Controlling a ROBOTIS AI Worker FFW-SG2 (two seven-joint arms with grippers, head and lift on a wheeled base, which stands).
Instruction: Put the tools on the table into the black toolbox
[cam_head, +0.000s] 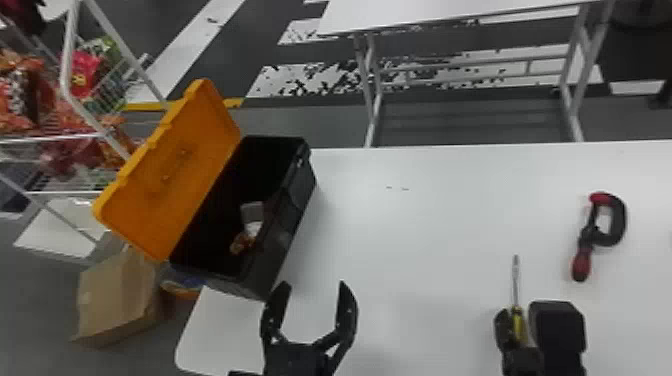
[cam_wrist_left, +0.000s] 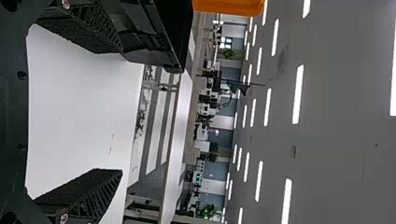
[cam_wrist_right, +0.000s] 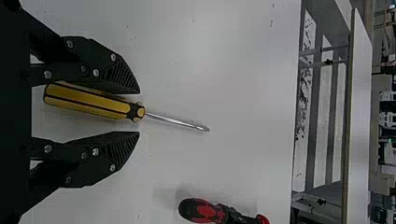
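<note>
Black two-fingered right gripper (cam_head: 526, 309): enters from bottom edge, directed forward; fingers partly open, closing astride the screwdriver with yellow-and-black handle and steel shaft (cam_head: 520, 326), on tabletop. Right wrist view: gap beside handle on one side; contact on the other side cannot be told. Black left gripper (cam_head: 313, 286): also from bottom edge, pointing forward, fingers wide, white surface visible between them; sits just off the toolbox's near corner. Broad stretch of white tabletop (cam_head: 425, 225) separates the two grippers. Black plastic toolbox (cam_head: 295, 215): by left edge, orange lid (cam_head: 170, 175) open, leaning outward. Red-and-black C-shaped clamp (cam_head: 617, 225): beyond screwdriver, to its right, inside the straight far edge. Farther: second white table (cam_head: 425, 12).
</note>
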